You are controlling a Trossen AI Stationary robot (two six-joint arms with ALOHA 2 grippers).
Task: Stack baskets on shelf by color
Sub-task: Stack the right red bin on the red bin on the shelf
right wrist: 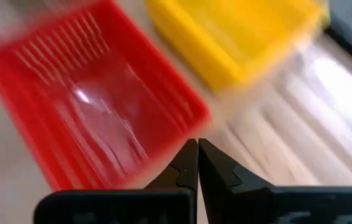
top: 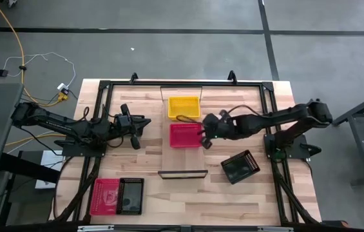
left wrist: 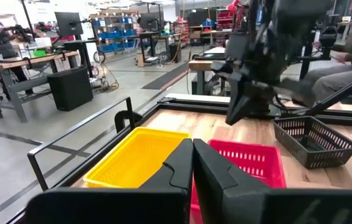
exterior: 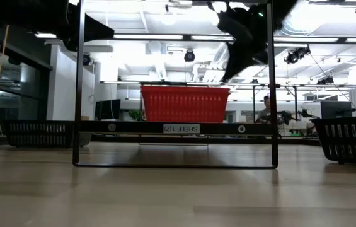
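Right gripper (top: 205, 133) hangs just off the right edge of the red-pink basket (top: 185, 135), fingers pressed together, gripping nothing; in the right wrist view its fingertips (right wrist: 195, 163) meet above the basket's near corner. That basket sits mid-shelf (top: 183, 158), with the yellow basket (top: 184, 107) just behind it toward the shelf's far end, nearly touching. Near end of the shelf plank is bare. Left gripper (top: 134, 127) waits left of the shelf over the table (top: 188, 200), fingers closed, empty. A black basket (top: 240, 167) lies tilted on the table near the right side, apart from the shelf. At the table's near left corner, another red-pink basket (top: 104, 196) and a black basket (top: 131, 195) sit side by side, touching.
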